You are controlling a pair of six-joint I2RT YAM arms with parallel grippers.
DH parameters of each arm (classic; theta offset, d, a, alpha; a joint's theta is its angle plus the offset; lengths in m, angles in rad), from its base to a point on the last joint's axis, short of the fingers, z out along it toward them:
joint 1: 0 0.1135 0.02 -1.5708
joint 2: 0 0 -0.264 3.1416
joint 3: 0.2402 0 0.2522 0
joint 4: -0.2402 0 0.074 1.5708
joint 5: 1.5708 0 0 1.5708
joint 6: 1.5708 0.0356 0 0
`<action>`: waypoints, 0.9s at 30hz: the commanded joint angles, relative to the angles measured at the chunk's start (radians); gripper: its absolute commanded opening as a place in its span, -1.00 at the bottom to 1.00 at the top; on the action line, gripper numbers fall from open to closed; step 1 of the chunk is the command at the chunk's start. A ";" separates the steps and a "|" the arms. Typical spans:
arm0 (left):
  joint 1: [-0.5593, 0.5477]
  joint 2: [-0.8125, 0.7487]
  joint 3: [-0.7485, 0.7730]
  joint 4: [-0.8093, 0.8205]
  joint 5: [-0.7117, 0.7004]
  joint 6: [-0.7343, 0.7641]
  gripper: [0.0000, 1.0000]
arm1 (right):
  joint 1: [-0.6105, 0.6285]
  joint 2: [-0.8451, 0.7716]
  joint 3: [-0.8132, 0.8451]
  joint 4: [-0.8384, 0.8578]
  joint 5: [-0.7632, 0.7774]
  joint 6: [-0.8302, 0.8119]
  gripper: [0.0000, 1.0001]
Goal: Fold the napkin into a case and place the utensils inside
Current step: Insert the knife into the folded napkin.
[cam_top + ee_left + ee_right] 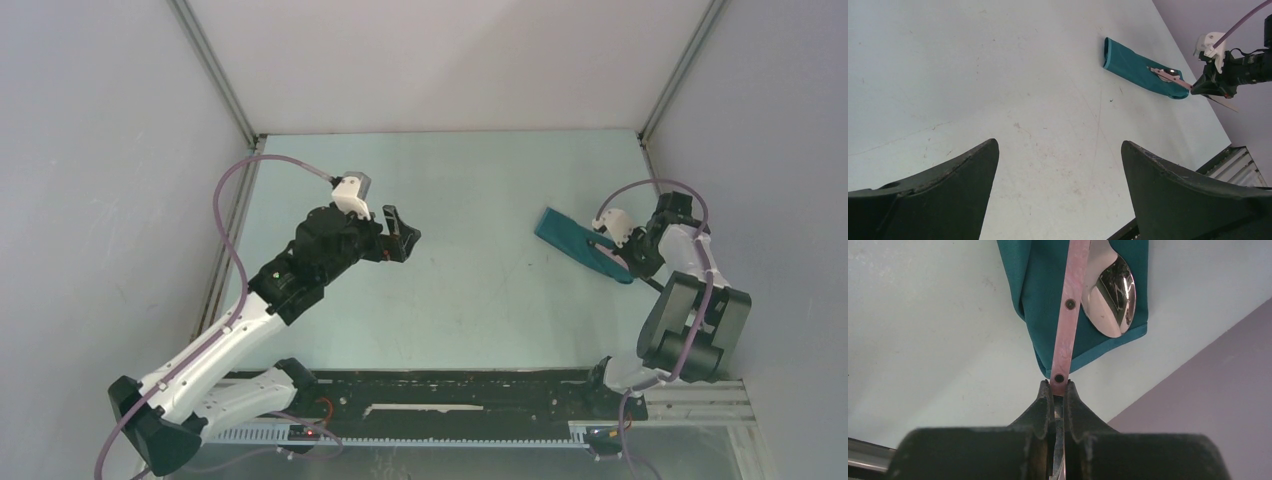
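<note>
My right gripper (1058, 385) is clamped shut on the knife (1071, 305), its thin flat handle with two small rivets showing just ahead of the fingertips. The handle is a marbled pink. From the grip the knife runs forward over the end of the case (575, 240), and in the left wrist view a thin sliver of it also sticks out behind the gripper.

The case is a narrow teal strip lying flat and slanted on the right side of the table (480, 200). Its nearer end is close to where the table meets the right wall (770, 150). The spoon (1110, 297) lies with its shiny bowl on the cloth at that same end, just beside the knife. I cannot tell whether the spoon's handle is tucked inside the fold or only resting on top.

There is little room on that side, with the right arm crowded between the case and the wall. Towards the middle, a broad stretch of table lies between the case and my left gripper (403, 232), so the two are well apart.

The left gripper hangs above the table left of centre, its fingers (948, 190) spread wide and nothing between or touching them.
</note>
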 commanded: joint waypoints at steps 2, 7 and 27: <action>0.007 0.004 0.012 0.020 0.008 0.029 1.00 | 0.007 0.026 0.050 0.016 -0.035 -0.029 -1.00; 0.007 0.007 0.015 0.019 0.007 0.030 1.00 | 0.017 0.039 0.054 0.018 -0.056 -0.034 -1.00; 0.012 0.014 0.006 0.017 0.009 0.029 1.00 | 0.041 0.089 0.073 0.025 -0.135 -0.045 -1.00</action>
